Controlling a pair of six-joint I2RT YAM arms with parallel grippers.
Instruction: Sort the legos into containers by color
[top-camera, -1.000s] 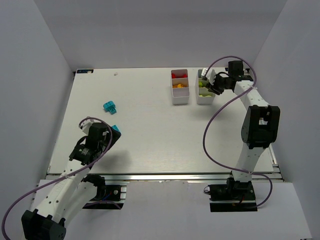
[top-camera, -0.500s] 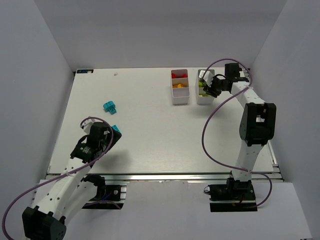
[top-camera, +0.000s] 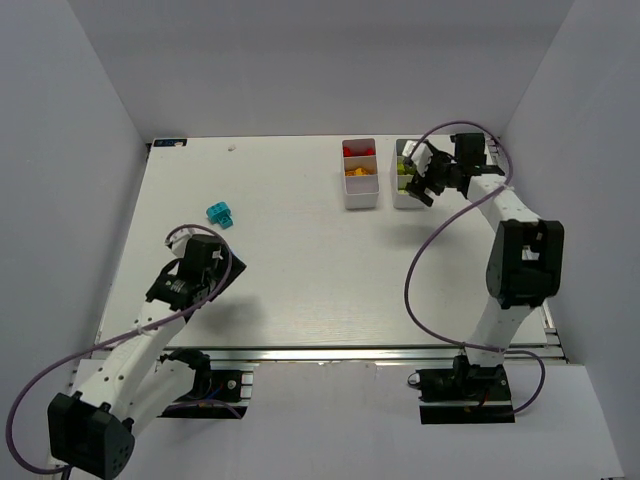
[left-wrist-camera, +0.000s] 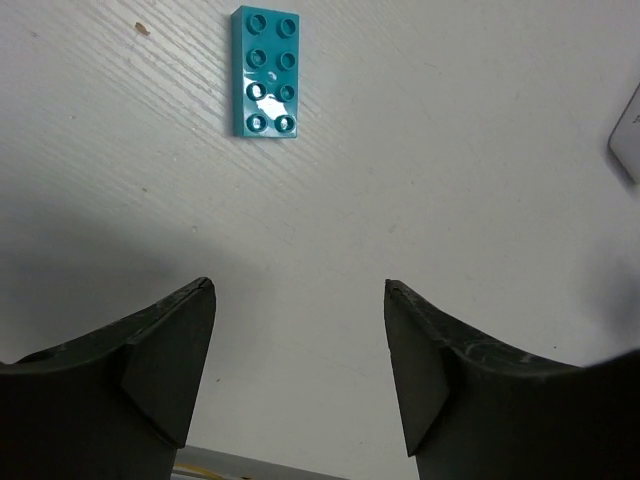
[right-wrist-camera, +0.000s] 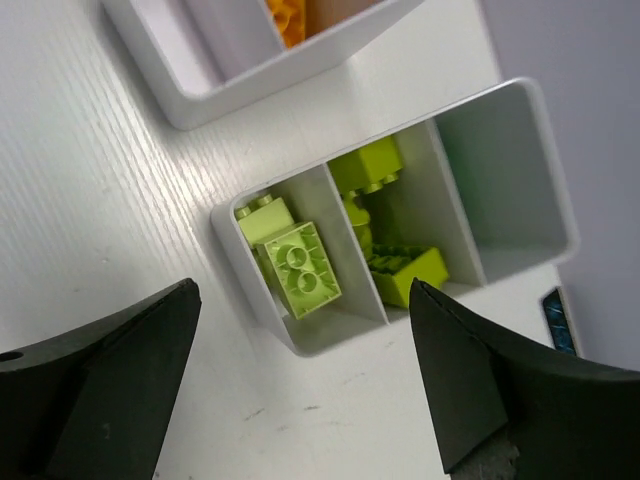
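- Left claw (left-wrist-camera: 298, 300) is hovering low over the table (left-wrist-camera: 480, 180) with its jaws apart and nothing between them.
- A flat cyan brick (left-wrist-camera: 267, 72) is lying studs-up, well ahead of the fingertips and slightly left of centre. Its long side is running almost along the line of approach.
- A cyan piece (top-camera: 221, 214) is also showing in the overhead view, beyond the left arm. I cannot tell whether it is the same brick.
- Right claw (right-wrist-camera: 303, 320) is hanging spread and empty over the near end of the right-hand bin (right-wrist-camera: 565, 190).
- Lime bricks (right-wrist-camera: 295, 265) are sitting in that bin's near and middle compartments. The far compartment is showing no brick.
- The left-hand bin (right-wrist-camera: 230, 95) is standing just beside it, holding orange bricks (right-wrist-camera: 290, 20).
- Judgement on the step: lime is looking settled, and the left arm is lining up a pick on the cyan brick.
- Judgement on the next move: the left claw is needing to travel forward and down until its fingers straddle the brick's narrow width, then close.
- The carry is going to be long, since the bins are standing well apart from the brick at the far right of the table.
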